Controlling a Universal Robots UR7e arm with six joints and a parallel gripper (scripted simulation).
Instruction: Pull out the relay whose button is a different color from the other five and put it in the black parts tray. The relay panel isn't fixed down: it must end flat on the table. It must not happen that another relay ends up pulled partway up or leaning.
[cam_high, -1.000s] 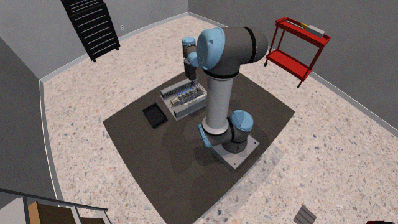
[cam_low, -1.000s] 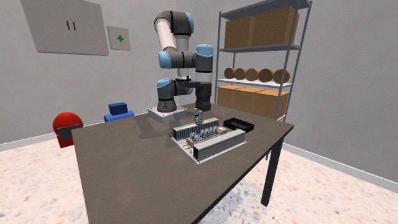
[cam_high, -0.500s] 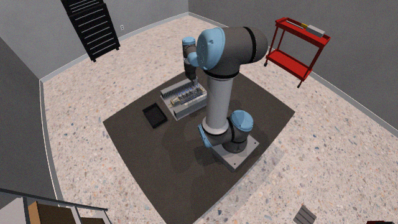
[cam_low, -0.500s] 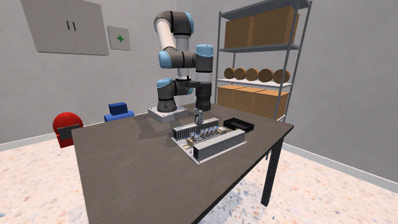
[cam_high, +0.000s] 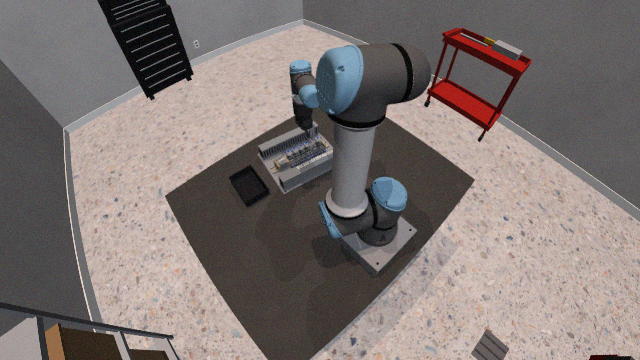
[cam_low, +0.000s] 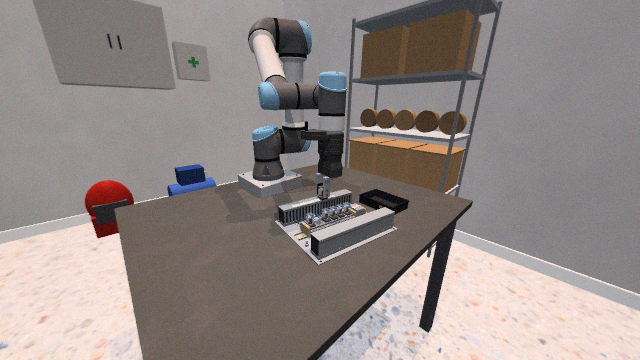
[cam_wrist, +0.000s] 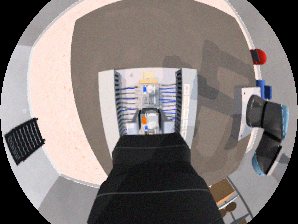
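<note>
Evidently the gripper (cam_high: 309, 134) (cam_low: 322, 191) (cam_wrist: 149, 115) has its fingers closed partway on the relay with the orange button (cam_wrist: 144, 120), one finger on each side of its body. That relay hangs above the relay panel (cam_high: 307, 175) (cam_low: 352, 232) (cam_wrist: 106, 100), seemingly out of its socket, and the panel lies flat on the table (cam_high: 225, 225) (cam_low: 225, 260) (cam_wrist: 150, 35). I judge it a light, stiff little block, its casing perhaps smooth enough to slip or twist under a shallow bite. The place to hold it is squarely by its opposite side walls, well down the body, sparing the button and whatever thin pins lie underneath. A firm but moderate squeeze should do; too much might crack the casing. The black parts tray (cam_high: 249, 185) (cam_low: 383, 201) sits beside the panel, so the carry wants an upright relay and enough height for the ducts.
</note>
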